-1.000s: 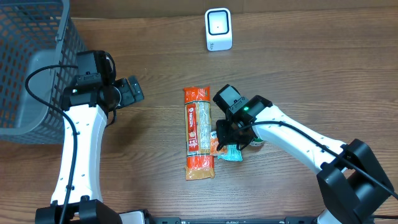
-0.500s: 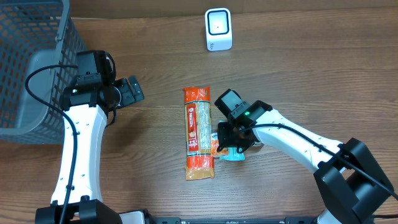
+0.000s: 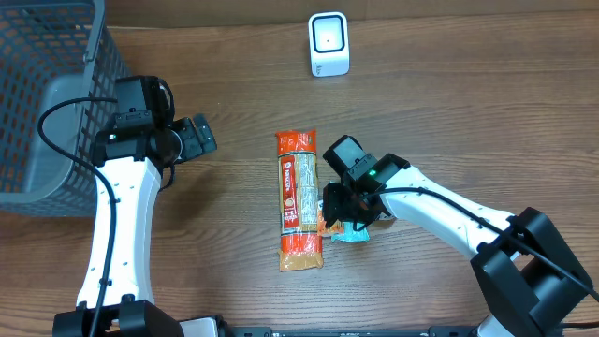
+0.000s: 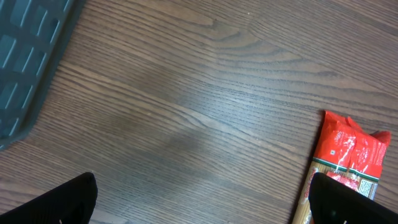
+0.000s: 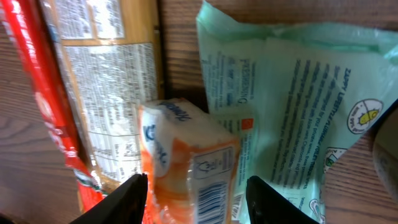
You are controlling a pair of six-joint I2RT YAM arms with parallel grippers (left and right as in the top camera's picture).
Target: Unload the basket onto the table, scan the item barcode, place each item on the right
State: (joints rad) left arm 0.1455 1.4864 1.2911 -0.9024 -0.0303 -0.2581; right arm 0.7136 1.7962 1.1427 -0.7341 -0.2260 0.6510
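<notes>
A small orange and white packet with a barcode on its end lies on a pale green wipes pack, next to a long red pasta pack. My right gripper is open and straddles the orange packet, with a gap on the right side. From overhead, the right gripper hovers over these packs beside the pasta pack. The white scanner stands at the far edge. My left gripper is open and empty above bare wood, as the left wrist view shows.
A grey mesh basket stands at the far left, its corner also in the left wrist view. The top of the pasta pack lies by the left gripper's right finger. The table is brown wood.
My right gripper's jaws have spread wider around the orange packet, and the arm has shifted slightly toward the pasta pack. The left arm has not moved.
</notes>
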